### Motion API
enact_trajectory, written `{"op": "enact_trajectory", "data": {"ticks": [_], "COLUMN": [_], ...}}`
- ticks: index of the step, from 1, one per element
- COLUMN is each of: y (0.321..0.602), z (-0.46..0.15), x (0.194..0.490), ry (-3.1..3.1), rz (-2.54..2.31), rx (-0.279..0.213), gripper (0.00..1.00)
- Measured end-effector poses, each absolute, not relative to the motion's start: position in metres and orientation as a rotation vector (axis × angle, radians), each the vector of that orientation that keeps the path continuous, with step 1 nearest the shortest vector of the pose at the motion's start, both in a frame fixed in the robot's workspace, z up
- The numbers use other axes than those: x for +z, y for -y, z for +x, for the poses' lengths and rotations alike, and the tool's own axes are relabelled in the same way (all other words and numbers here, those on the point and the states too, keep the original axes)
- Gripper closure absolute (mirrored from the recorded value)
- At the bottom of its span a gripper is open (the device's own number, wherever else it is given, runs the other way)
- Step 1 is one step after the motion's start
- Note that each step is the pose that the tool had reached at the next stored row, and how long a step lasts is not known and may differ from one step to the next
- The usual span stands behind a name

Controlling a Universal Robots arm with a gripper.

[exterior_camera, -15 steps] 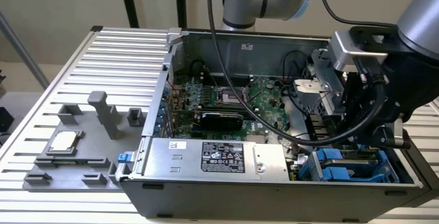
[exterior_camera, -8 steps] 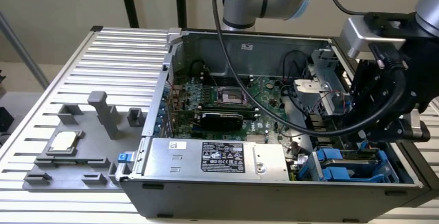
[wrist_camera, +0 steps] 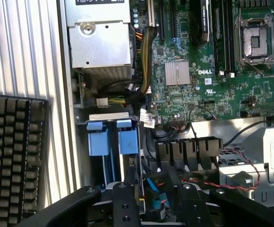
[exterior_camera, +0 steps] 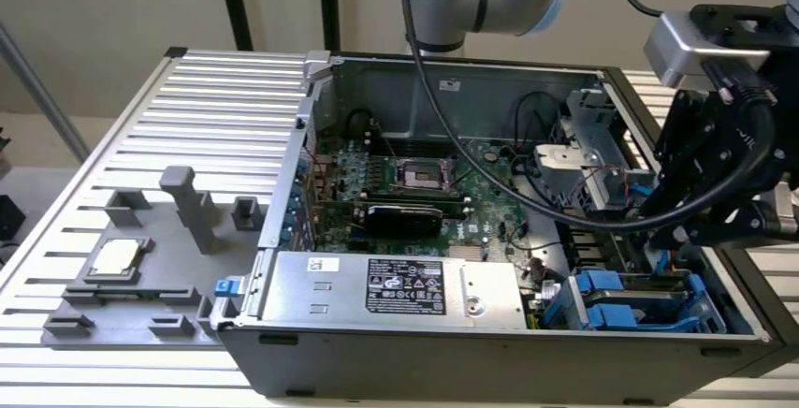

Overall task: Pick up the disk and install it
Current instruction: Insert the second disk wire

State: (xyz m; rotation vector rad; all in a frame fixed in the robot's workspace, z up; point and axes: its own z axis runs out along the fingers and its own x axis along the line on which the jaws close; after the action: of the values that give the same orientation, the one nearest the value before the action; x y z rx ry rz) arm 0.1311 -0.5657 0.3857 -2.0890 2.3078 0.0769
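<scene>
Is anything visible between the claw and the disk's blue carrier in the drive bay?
Nothing visible does. In the exterior view the claw hangs beside the drive bay, and the disk in its blue carrier sits in the bay at the case's front corner, with no cable or part crossing between them.

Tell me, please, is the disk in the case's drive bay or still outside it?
In. The disk, in its blue carrier, sits in the drive bay at the case's corner, below the gripper.
</scene>
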Motion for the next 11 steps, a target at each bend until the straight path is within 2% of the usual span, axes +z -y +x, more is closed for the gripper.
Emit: {"op": "enact_trajectory", "data": {"ticks": [11], "y": [0.5555], "z": [0.1411], "x": [0.3807], "ry": [-2.326], "rz": [-2.095], "rx": [0.048], "gripper": [0.61]}}
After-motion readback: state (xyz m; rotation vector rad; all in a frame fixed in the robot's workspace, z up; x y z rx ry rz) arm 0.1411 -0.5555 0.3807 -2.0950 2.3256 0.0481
